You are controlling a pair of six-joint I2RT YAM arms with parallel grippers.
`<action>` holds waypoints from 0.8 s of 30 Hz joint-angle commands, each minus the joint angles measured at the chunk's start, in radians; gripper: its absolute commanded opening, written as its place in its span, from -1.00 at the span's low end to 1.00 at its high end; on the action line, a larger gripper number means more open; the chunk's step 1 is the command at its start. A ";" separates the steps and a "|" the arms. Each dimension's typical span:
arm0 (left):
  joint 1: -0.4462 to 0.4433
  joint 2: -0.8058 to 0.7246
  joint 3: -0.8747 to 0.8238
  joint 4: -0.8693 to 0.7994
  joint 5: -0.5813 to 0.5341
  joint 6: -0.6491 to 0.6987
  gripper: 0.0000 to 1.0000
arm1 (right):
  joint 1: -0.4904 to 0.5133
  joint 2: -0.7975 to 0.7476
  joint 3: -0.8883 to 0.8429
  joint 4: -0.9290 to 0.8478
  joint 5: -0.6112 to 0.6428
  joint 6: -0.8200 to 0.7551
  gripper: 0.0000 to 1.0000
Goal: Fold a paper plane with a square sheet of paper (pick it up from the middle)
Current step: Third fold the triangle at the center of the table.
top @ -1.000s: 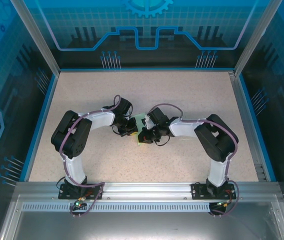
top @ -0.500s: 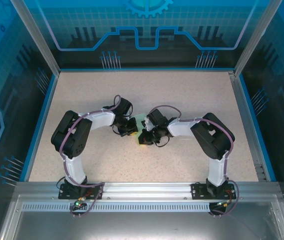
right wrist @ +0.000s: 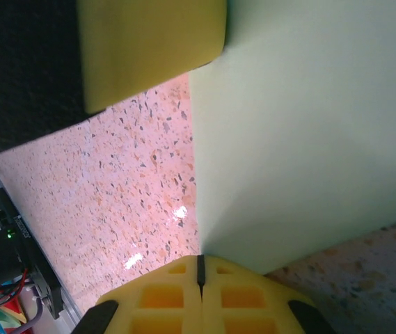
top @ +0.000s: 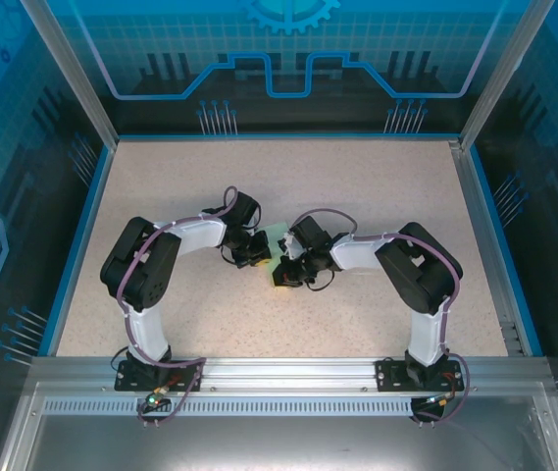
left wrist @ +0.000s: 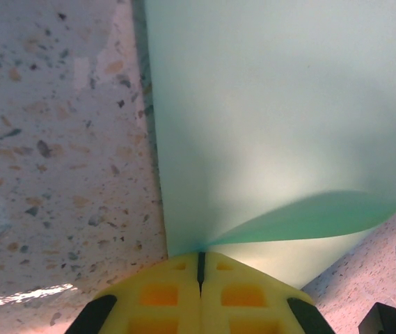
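Pinching at frame bottom: L gripper (left wrist: 199, 261) clenched tight on the square sheet of paper (left wrist: 274, 118); R gripper (right wrist: 199, 264) likewise nips its edge; sheet fans up-frame over speckled table (left wrist: 58, 139) — centre-frame in top view.

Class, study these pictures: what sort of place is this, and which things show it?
Probably a robot lab test cell: a speckled table walled by blue printed panels, with the left arm and right arm bolted to a metal rail.
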 commanded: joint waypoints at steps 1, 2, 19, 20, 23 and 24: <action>-0.004 0.045 -0.032 -0.065 -0.103 0.008 -1.00 | 0.024 0.015 -0.006 -0.069 0.002 -0.027 -0.95; -0.004 0.045 -0.034 -0.064 -0.103 0.008 -1.00 | 0.023 0.008 -0.005 -0.069 -0.003 -0.027 -0.95; -0.004 0.048 -0.033 -0.065 -0.102 0.010 -1.00 | 0.037 0.021 0.012 -0.073 0.012 -0.033 -0.95; -0.004 0.047 -0.033 -0.066 -0.102 0.010 -1.00 | 0.038 0.020 0.015 -0.076 0.012 -0.031 -0.95; -0.004 0.047 -0.035 -0.067 -0.104 0.010 -1.00 | 0.038 -0.007 0.033 -0.095 0.020 -0.036 -0.96; -0.004 0.047 -0.035 -0.065 -0.104 0.010 -1.00 | 0.036 -0.023 0.035 -0.098 0.021 -0.036 -0.96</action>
